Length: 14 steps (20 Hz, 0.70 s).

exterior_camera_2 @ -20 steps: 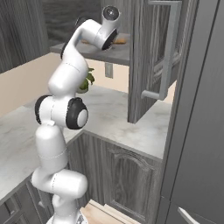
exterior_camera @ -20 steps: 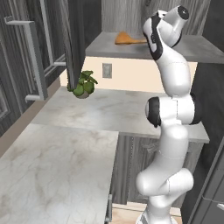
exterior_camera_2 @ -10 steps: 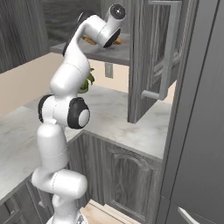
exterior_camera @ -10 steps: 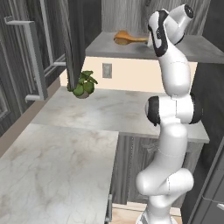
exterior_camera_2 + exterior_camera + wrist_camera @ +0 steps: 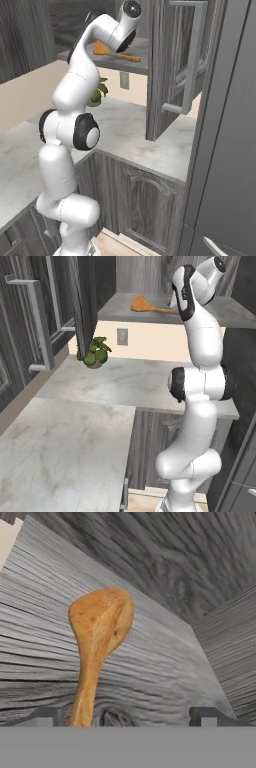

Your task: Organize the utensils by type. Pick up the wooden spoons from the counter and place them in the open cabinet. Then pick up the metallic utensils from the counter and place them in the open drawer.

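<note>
Fingers [image 5: 45,714] are standing spread wide and released, gripping nothing. You are viewing the wooden spoon [image 5: 98,647] lying flat on the cabinet shelf [image 5: 115,311], its handle passing between the two tips. Below, a small potted plant [image 5: 96,352] is sitting on the surface [image 5: 120,383].

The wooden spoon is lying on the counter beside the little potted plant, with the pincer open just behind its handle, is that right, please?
Not quite: the wooden spoon lies on the shelf of the open cabinet, not on the counter; the left base view shows it up there, well above the potted plant. The rest holds: the pincer is open behind its handle.
</note>
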Available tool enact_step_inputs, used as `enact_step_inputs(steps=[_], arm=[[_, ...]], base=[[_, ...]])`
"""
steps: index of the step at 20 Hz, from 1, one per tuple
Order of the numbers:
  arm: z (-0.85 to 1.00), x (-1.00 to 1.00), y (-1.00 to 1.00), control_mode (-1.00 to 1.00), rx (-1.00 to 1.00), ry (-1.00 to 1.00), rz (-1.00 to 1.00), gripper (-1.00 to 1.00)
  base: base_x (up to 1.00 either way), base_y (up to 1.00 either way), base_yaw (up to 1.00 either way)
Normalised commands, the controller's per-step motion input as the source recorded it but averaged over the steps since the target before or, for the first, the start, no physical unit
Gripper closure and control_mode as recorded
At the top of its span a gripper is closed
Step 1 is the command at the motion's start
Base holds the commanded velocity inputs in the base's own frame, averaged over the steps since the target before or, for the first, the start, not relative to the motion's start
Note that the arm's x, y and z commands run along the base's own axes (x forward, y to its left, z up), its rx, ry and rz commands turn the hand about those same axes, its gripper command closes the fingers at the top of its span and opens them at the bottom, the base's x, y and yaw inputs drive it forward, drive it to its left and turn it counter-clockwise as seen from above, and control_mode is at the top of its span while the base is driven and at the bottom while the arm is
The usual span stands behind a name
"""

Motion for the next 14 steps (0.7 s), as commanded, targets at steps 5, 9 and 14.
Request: enact_step_inputs(steps=[5,9,14], arm=[[-0.08,-0.34,0.14,-1.0,0.0,-0.02,-0.05,-1.0],[-0.03,-0.68,0.18,-1.0,0.01,-0.11,-0.11,-1.0],[-0.11,-0.87,0.18,-1.0,0.0,-0.2,-0.2,-1.0]], base=[[0.0,0.0,0.0],[0.0,0.0,0.0],[0.0,0.0,0.0]])
